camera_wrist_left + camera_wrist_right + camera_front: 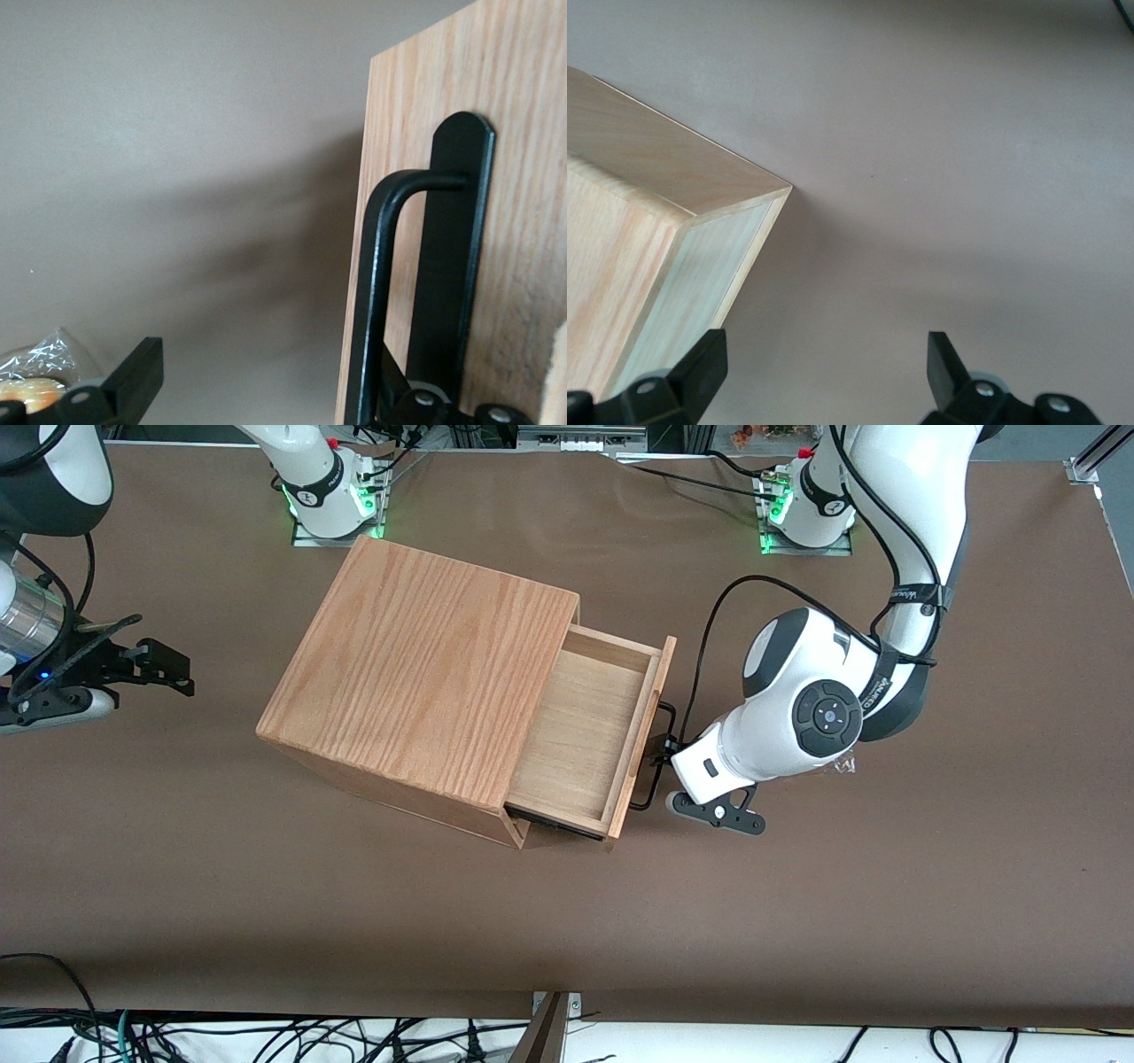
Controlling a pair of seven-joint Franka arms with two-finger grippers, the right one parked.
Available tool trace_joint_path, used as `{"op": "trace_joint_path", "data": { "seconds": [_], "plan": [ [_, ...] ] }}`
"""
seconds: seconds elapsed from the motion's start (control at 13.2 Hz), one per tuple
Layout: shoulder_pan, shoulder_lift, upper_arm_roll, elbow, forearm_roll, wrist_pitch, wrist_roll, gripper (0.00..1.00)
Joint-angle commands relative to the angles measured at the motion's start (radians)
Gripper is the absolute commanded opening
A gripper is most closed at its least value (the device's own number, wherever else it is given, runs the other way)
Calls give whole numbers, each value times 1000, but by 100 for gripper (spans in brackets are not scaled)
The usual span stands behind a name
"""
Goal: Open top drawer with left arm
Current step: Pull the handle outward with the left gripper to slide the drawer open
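Note:
The top drawer (585,726) stands pulled partway out of the oak-grain cabinet (425,664), its pale plywood bottom showing. The left arm's gripper (663,755) is at the drawer's front panel (523,177), right at the thin black wire handle (372,292). It is open. One finger (416,403) sits between the handle bar and the wooden front, while the outer finger (133,376) hangs free over the table, well apart from the bar. The white left arm (802,708) reaches in from the working arm's end of the table.
A small plastic-wrapped item (35,372) lies on the brown table (266,912) under the working arm's wrist. The cabinet's corner (744,199) shows in the right wrist view. Two arm bases (332,491) stand farthest from the front camera.

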Motion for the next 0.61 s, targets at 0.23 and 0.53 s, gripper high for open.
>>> {"op": "trace_joint_path", "data": {
  "seconds": [0.23, 0.53],
  "plan": [
    [9, -14, 0, 2, 30, -26, 9, 100],
    [7, -22, -3, 7, 25, -37, 0, 100]
  ]
}}
